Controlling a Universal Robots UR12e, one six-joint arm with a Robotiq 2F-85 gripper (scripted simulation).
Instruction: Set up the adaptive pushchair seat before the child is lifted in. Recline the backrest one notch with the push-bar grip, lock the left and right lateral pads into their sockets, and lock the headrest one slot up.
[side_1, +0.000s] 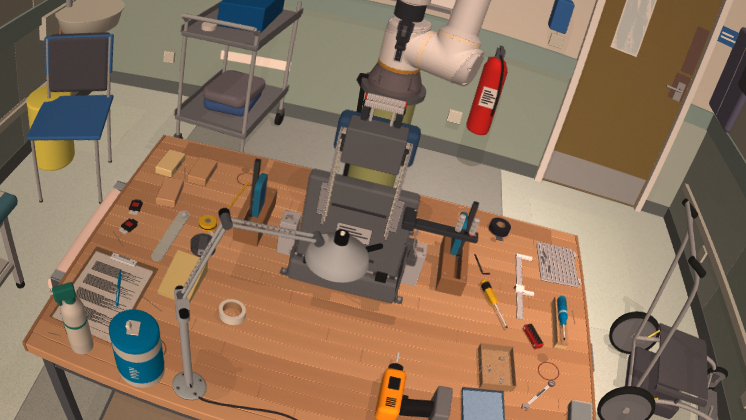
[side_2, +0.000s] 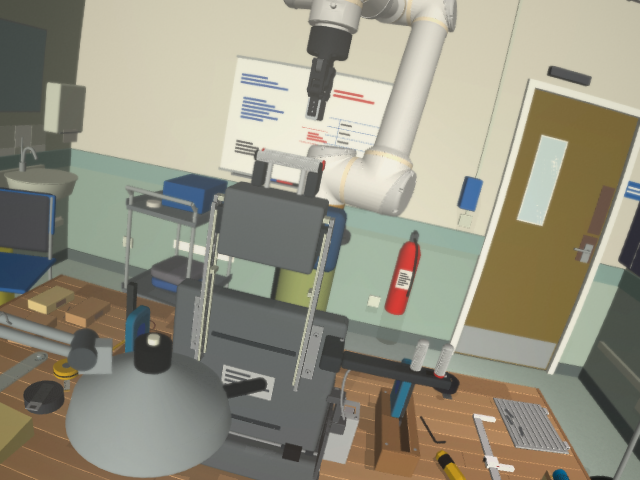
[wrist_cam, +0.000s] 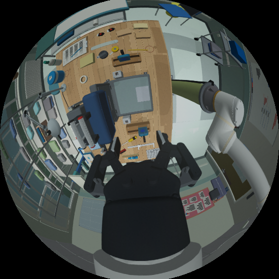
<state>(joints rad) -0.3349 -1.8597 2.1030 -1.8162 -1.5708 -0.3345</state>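
The seat pan of the pushchair seat (side_1: 360, 229) is partly hidden behind a grey lamp shade (side_1: 336, 258). Its grey backrest (side_2: 261, 361) stands upright, with the grey headrest (side_2: 271, 225) on two rails above it. The ribbed push-bar grip (side_2: 287, 157) crosses the top of the frame, and my open, empty gripper (side_2: 315, 111) hangs a short way above it, slightly to the right. One blue lateral pad (side_1: 259, 194) stands in a wooden holder left of the seat. The other pad (side_1: 459, 240) stands in a holder (side_1: 451, 268) on the right.
Behind the table stand my olive base column (side_1: 373, 172), a trolley (side_1: 235, 68) and a fire extinguisher (side_1: 485, 96). A jointed lamp arm (side_1: 209, 250) reaches in from the table's front left. Hand tools, tape rolls and a drill (side_1: 391, 391) lie around the seat.
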